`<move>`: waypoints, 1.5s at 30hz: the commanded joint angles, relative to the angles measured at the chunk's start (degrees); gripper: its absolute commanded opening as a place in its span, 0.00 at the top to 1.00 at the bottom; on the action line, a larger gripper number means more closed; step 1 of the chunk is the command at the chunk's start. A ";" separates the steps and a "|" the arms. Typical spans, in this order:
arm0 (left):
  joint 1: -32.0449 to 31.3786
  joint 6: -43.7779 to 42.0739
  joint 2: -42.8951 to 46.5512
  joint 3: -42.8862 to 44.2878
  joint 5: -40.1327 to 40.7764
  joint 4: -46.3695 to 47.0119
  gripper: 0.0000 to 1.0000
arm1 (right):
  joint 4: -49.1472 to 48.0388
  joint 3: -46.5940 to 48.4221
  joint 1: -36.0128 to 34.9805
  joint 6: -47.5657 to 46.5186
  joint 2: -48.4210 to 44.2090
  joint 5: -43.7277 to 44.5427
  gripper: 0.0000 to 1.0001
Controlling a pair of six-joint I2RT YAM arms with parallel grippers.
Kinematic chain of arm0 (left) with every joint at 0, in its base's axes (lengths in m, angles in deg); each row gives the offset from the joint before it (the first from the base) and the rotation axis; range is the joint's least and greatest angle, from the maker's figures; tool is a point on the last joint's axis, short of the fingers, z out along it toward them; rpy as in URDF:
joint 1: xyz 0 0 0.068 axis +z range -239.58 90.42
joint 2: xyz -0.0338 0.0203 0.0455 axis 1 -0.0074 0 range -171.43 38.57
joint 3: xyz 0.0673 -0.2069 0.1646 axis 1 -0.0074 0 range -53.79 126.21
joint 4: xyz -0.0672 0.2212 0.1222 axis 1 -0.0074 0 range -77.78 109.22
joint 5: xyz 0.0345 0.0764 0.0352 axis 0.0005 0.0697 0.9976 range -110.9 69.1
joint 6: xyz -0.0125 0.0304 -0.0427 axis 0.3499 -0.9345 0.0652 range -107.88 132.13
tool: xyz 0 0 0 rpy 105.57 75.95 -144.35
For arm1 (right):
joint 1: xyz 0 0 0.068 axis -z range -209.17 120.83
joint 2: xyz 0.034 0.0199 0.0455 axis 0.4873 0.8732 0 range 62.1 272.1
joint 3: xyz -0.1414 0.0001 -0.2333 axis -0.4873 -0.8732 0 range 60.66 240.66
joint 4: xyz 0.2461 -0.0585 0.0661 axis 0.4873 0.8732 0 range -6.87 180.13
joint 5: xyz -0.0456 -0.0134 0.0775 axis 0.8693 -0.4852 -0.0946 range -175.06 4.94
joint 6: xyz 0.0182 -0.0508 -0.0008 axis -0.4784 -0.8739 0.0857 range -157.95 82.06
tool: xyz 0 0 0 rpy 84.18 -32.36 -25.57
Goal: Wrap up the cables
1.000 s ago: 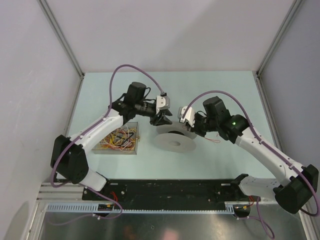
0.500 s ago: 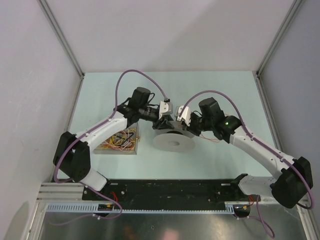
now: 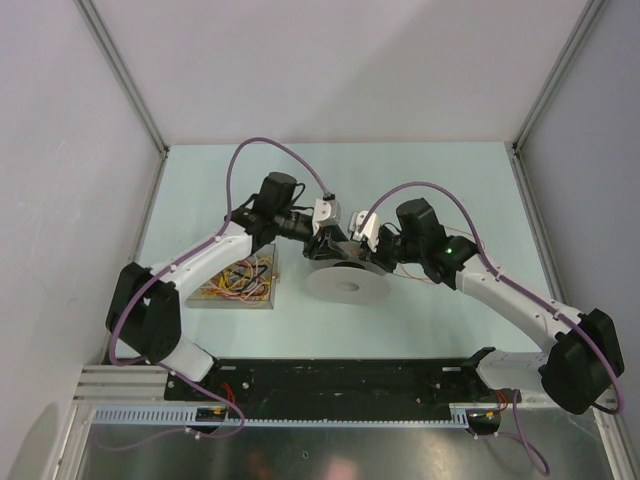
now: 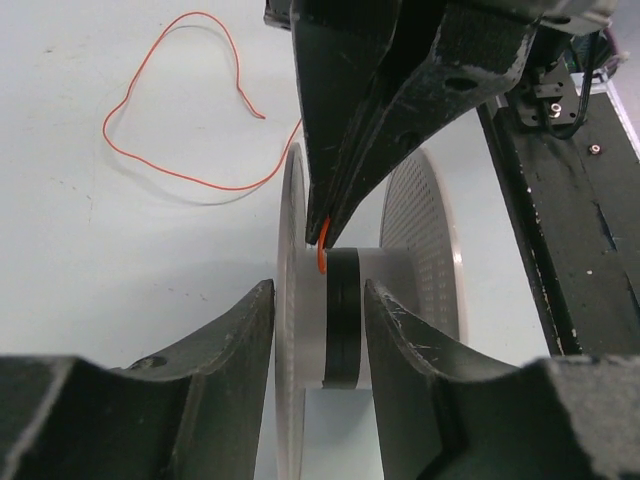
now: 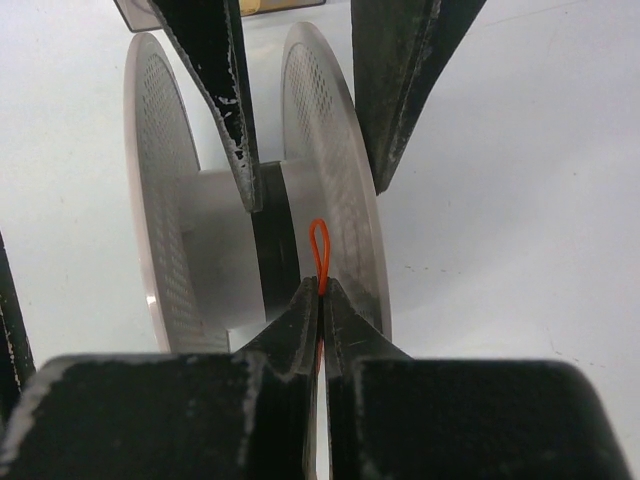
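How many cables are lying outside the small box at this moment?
1. An orange cable: its folded end is pinched by the right gripper at the white spool, and the rest loops over the table beyond. Others may be hidden under the arms.

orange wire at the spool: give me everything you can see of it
The orange wire is string-thin, flexible, and looks plastic-coated. One end is folded into a small narrow loop and pinched by the right gripper, whose fingers are shut. The loop sits between the two perforated flanges of the spool, at its hub. The rest passes behind a flange and lies in a loose open curl on the pale table, with its far end free.
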 commanded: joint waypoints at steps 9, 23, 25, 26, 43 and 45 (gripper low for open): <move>-0.17 5.24 -1.63 0.44 -2.03 6.17 0.54 | -7.29 -2.19 0.89 5.09 -0.41 -0.63 1.00; -1.56 6.53 -2.73 0.31 -1.15 7.57 0.57 | -9.38 -2.62 1.62 7.31 0.02 -1.12 1.00; -1.66 6.56 -2.90 0.31 -0.97 7.74 0.57 | -9.15 -2.64 1.59 7.22 0.10 -1.41 1.00; -1.69 6.63 -2.98 0.27 -1.00 7.83 0.57 | -8.88 -2.69 1.54 6.99 0.11 -1.81 1.00; -1.77 7.72 -3.52 -0.62 1.01 8.38 0.63 | -9.58 -2.91 1.19 7.50 0.86 -2.74 1.00; -1.73 7.63 -3.51 -0.82 1.18 8.42 0.65 | -9.62 -2.91 1.15 7.62 0.90 -2.69 1.00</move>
